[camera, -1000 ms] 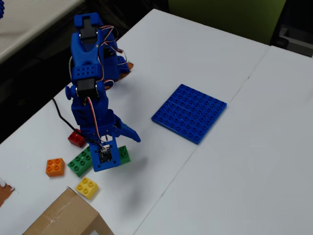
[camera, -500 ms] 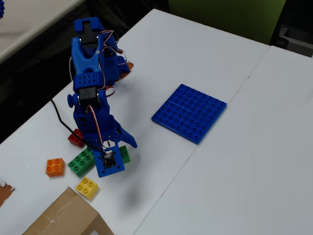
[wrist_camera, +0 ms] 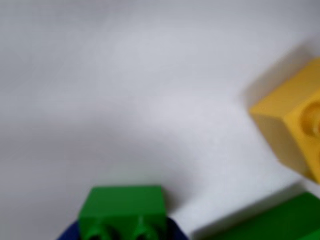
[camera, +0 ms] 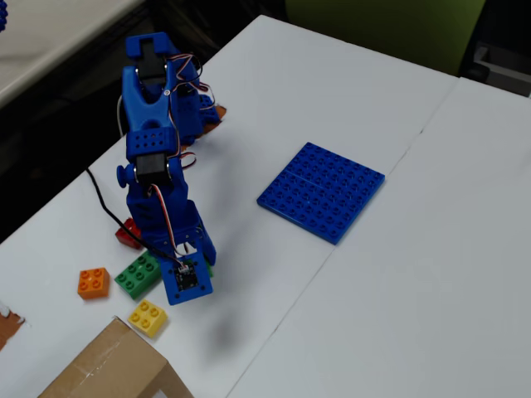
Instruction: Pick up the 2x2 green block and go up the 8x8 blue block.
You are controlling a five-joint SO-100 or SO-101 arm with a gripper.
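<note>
Gripper: your gripper (camera: 199, 264) hangs low over the near-left part of the table in the fixed view, among the loose bricks. The wrist view shows the 2x2 green block (wrist_camera: 123, 212) at its bottom edge with a blue finger (wrist_camera: 67, 233) showing just behind it, so you appear to be grasping it, though the fingertips are cut off by the frame.
2x2 green block: in the fixed view the arm hides it almost fully; you cannot place it there.
8x8 blue block: you see it (camera: 322, 190) lying flat on the white table (camera: 398, 282), well apart from the gripper, to the right and farther back.
Longer green brick: (camera: 138, 274) just left of the gripper in the fixed view.
Yellow brick: (camera: 148, 317) nearer than the green one; blurred at the right edge of the wrist view.
Orange brick: (camera: 94, 283) farthest left.
Red brick: (camera: 127, 235) partly hidden behind the arm.
Cardboard box: (camera: 112, 369) at the near-left corner.
</note>
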